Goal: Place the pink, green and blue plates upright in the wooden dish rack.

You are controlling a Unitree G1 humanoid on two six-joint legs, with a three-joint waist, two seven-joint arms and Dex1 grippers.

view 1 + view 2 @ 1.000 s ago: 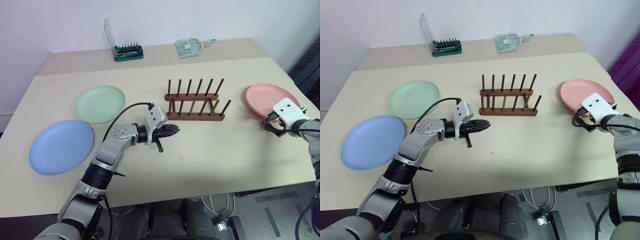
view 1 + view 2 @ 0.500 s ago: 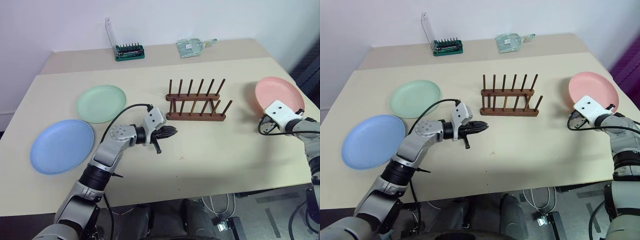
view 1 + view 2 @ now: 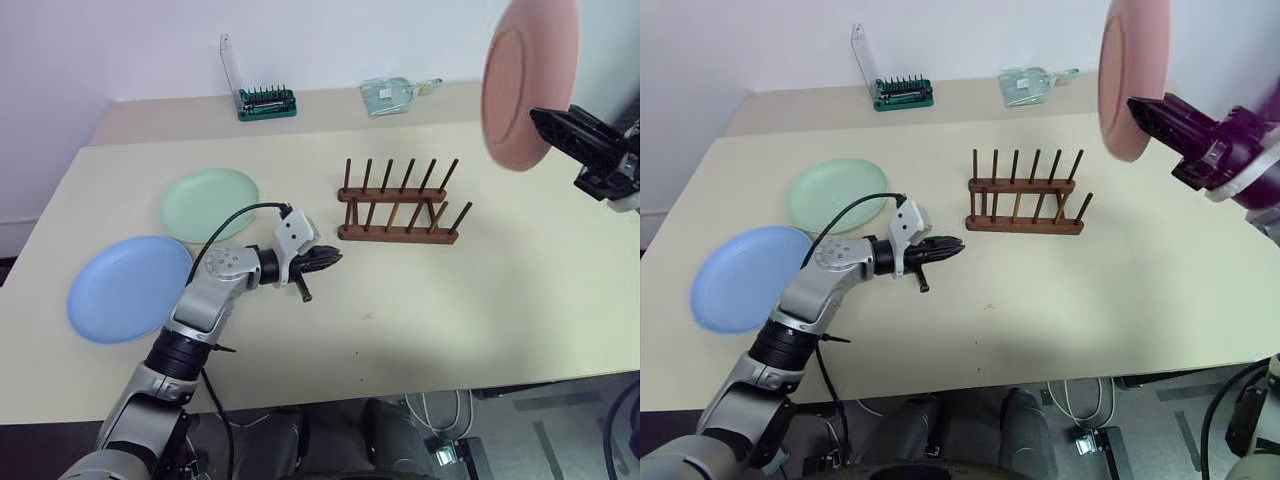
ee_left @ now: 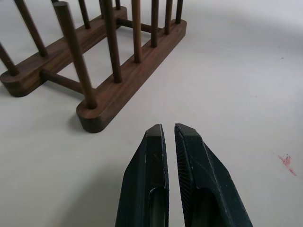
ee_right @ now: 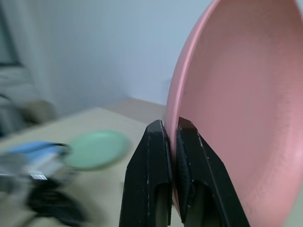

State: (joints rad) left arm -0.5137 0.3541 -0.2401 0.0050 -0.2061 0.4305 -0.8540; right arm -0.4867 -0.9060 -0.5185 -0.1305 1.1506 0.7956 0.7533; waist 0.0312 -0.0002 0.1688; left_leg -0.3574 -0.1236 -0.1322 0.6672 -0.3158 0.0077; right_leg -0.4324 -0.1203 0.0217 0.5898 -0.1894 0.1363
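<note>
A matt, smooth finish is seen on the pink plate (image 5: 227, 123), green plate (image 3: 208, 203) and blue plate (image 3: 128, 288). The dish rack (image 4: 109, 71) is made of dark, smooth wood. The table (image 3: 450, 300) is surfaced in matt beige.

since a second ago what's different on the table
The right gripper has closed on the rim of the pink plate and lifted it off the table, turning it upright in the air, up and to the right of the wooden dish rack. The left gripper stays shut just left of the rack. The green plate, blue plate and rack have not moved.
</note>
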